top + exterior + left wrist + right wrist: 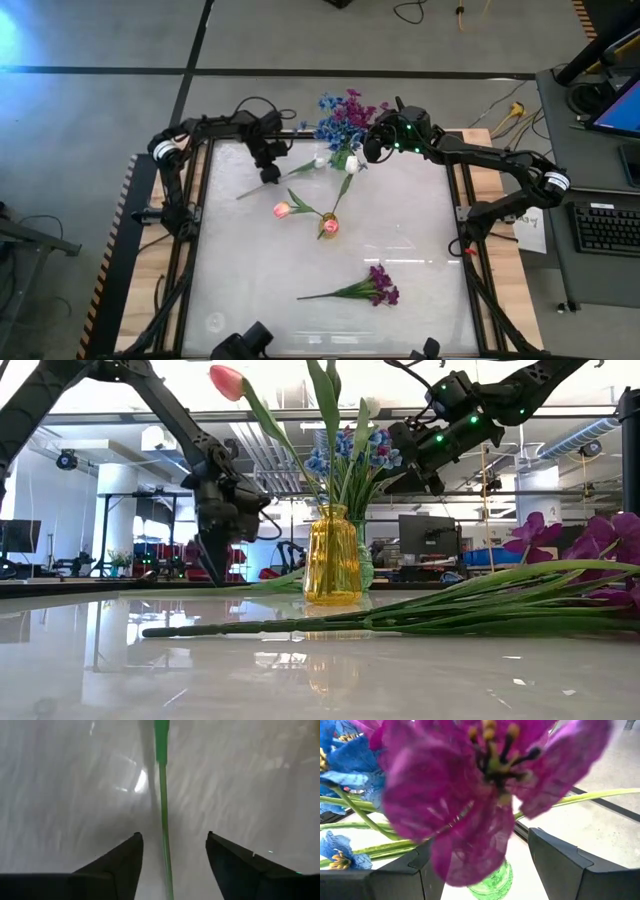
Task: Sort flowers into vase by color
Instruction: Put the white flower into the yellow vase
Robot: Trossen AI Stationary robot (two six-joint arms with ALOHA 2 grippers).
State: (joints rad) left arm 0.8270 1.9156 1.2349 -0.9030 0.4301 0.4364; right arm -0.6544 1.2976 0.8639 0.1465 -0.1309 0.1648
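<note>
A white-budded flower [283, 176] lies flat on the table's far left part; its green stem [163, 815] runs between the fingers of my left gripper [270, 174], which points down over it, open, without touching it. My right gripper [372, 148] hovers open beside the green vase [347, 160] at the far edge. That vase holds blue and purple blossoms [342, 115], and one purple blossom [470, 795] fills the right wrist view. The yellow vase [328, 226] holds two pink tulips [282, 210] and a white one. A purple bunch [376, 288] lies on its side near the table's near edge.
The yellow vase [332, 555] stands mid-table between the two arms, with tall stems rising from it. The purple bunch's long stems [380, 618] stretch across the near half. A keyboard [607, 226] and a laptop sit on a desk beyond the table's right edge.
</note>
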